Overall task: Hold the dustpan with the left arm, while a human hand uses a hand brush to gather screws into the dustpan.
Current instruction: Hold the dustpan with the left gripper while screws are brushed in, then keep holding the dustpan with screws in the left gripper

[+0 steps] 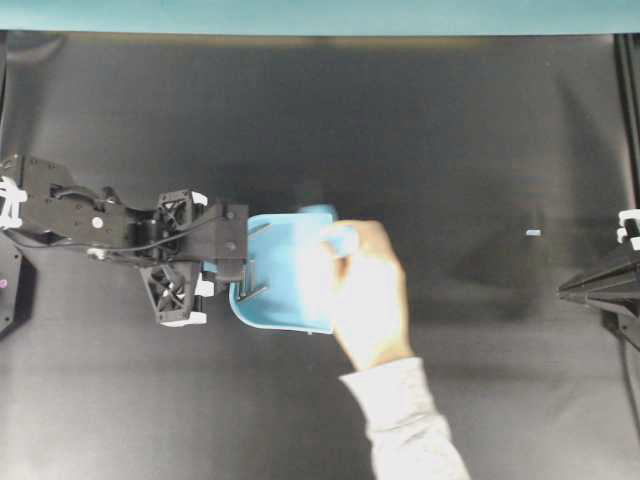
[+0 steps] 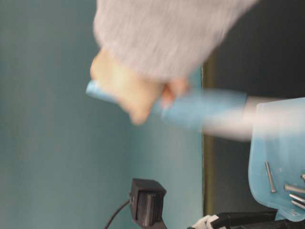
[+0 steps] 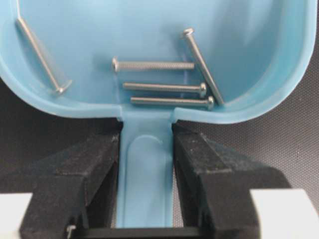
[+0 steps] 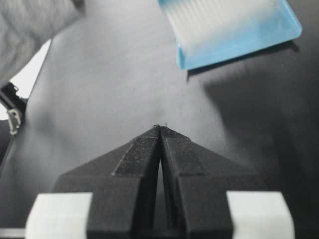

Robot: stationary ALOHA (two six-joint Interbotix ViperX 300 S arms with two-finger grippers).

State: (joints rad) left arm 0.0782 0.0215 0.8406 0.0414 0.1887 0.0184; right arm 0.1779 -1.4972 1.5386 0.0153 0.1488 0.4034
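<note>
The light blue dustpan (image 1: 272, 300) lies flat on the black table, its handle pointing left. My left gripper (image 1: 232, 262) is shut on that handle, and in the left wrist view the gripper (image 3: 147, 132) clamps it from both sides. Several silver screws (image 3: 154, 64) lie inside the dustpan (image 3: 249, 50); some also show at table level (image 2: 270, 176). The human hand (image 1: 365, 295), in a pale grey sleeve (image 1: 405, 420), holds the light blue hand brush (image 1: 338, 237) over the pan's open mouth, blurred by motion. Its white bristles (image 4: 214, 20) rest on the pan. My right gripper (image 4: 160, 127) is shut and empty, far right (image 1: 565, 290).
A tiny pale blue speck (image 1: 533, 233) lies on the black table right of the hand. A teal wall (image 1: 320, 15) runs along the back edge. A small black device with a cable (image 2: 147, 200) stands in the table-level view.
</note>
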